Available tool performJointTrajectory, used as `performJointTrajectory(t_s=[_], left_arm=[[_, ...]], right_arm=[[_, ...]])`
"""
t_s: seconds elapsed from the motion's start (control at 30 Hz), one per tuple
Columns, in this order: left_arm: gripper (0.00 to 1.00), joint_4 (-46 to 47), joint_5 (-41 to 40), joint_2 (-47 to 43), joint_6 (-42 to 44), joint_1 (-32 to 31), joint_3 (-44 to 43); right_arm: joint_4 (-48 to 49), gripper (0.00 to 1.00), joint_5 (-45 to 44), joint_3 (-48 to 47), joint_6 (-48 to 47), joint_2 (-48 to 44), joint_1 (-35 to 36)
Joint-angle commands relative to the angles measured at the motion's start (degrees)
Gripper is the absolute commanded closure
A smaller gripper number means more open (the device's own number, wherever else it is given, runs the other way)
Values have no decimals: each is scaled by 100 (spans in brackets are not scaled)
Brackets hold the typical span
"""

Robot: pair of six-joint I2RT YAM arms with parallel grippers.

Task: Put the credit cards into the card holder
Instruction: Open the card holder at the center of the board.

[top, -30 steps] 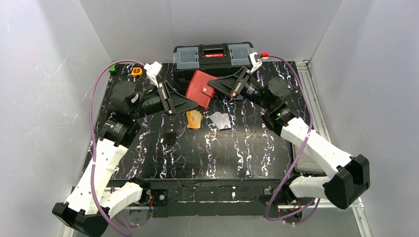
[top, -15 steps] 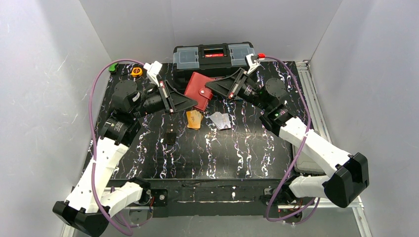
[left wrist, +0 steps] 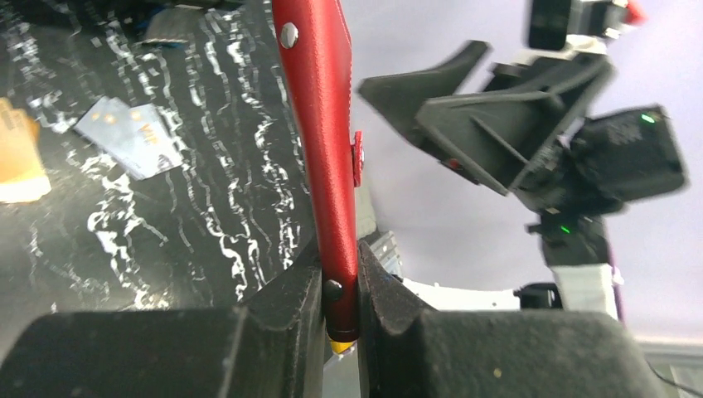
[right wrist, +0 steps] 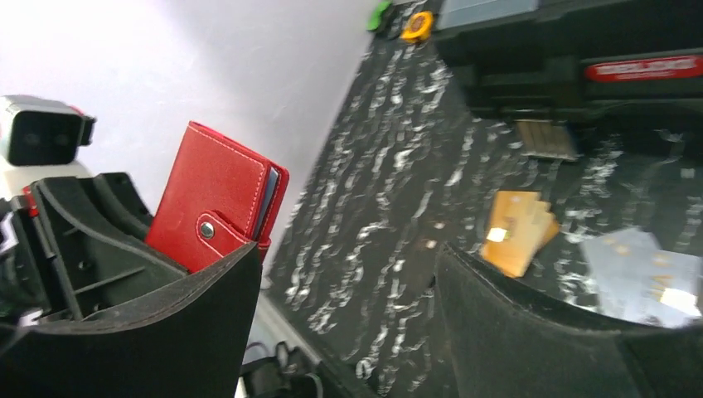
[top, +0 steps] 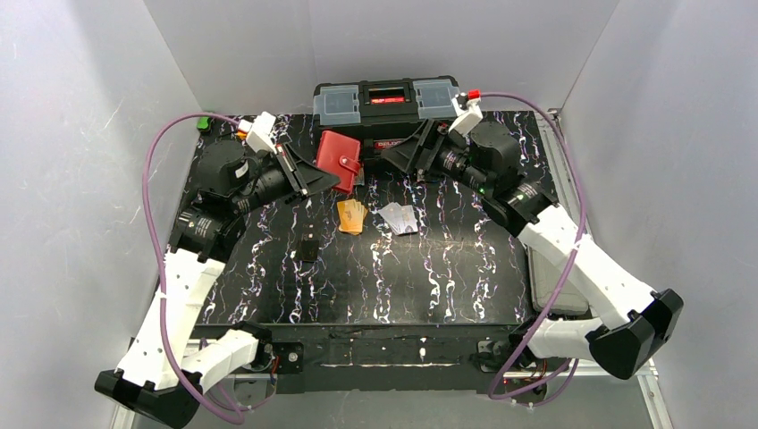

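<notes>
Left hand [left wrist: 340,286], raised above the black marbled counter [top: 402,277], is clenched on the bottom edge of the one small red folding card holder [top: 340,159], which stands upright. Right hand [right wrist: 348,282], jaws spread and empty, sits just at its 3 o'clock. From overhead, two fanned piles of thin plastic credit cards lie at the holder's 6 o'clock: an orange pile [top: 351,215] and a whitish-grey pile [top: 400,218], the grey one nearer the right hand.
</notes>
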State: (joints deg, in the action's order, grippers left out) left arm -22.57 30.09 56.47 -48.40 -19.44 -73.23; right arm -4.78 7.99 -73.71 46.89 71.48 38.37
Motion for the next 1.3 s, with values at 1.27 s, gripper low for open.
performJointTrajectory(t_s=[1.27], left_arm=[[100,-861,-275,47,-313,97,-531]], right_arm=[[-785,40,-4889,-1894,-6267,1662,3479]])
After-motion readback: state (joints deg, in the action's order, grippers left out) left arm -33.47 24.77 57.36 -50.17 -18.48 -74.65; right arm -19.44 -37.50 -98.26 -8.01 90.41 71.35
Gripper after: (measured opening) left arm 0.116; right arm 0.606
